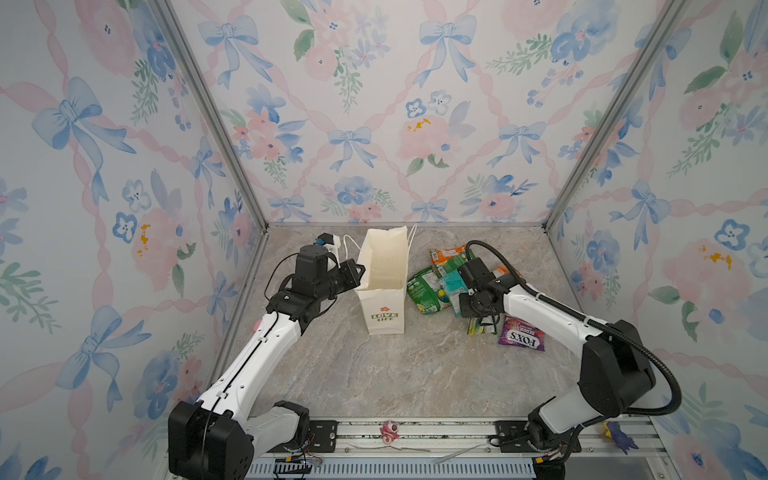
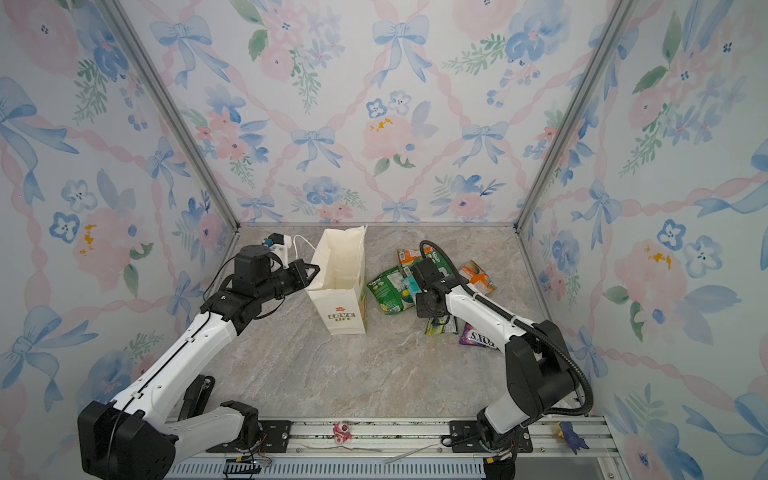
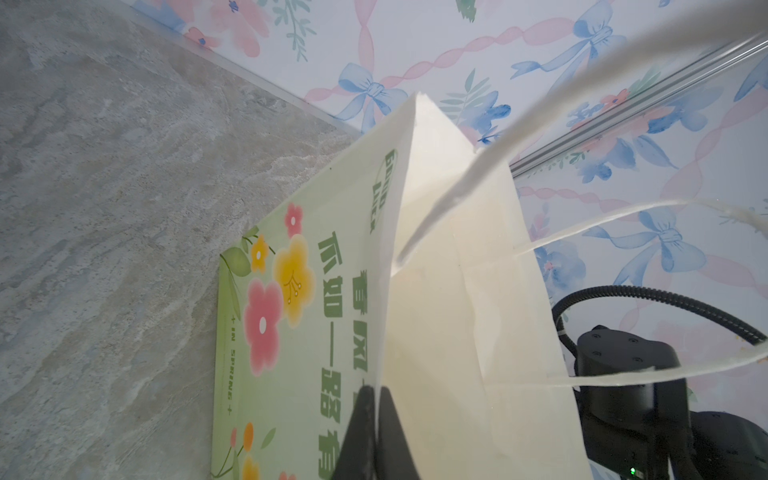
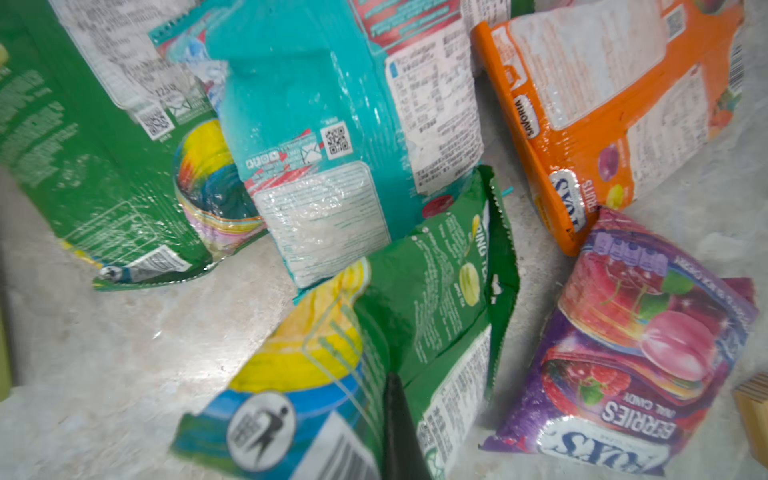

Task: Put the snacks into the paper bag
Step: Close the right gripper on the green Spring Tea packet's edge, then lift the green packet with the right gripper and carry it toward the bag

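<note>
Snacks (image 1: 424, 291) lie heaped just right of the paper bag (image 1: 382, 309); at the heap's near edge the right gripper (image 4: 397, 419) is clenched on a green packet (image 4: 419, 316), apparently to lift it. Farther back, the left gripper (image 3: 376, 419) pinches the bag's left rim, probably to keep its mouth open and upright.

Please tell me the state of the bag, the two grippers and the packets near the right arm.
paper bag: upright, mouth open, rim pinched.
left gripper: shut on the paper bag rim.
right gripper: shut on the green packet.
green packet: gripped, creased.
purple packet: lying flat, free.
teal packet: in the pile, free.
</note>
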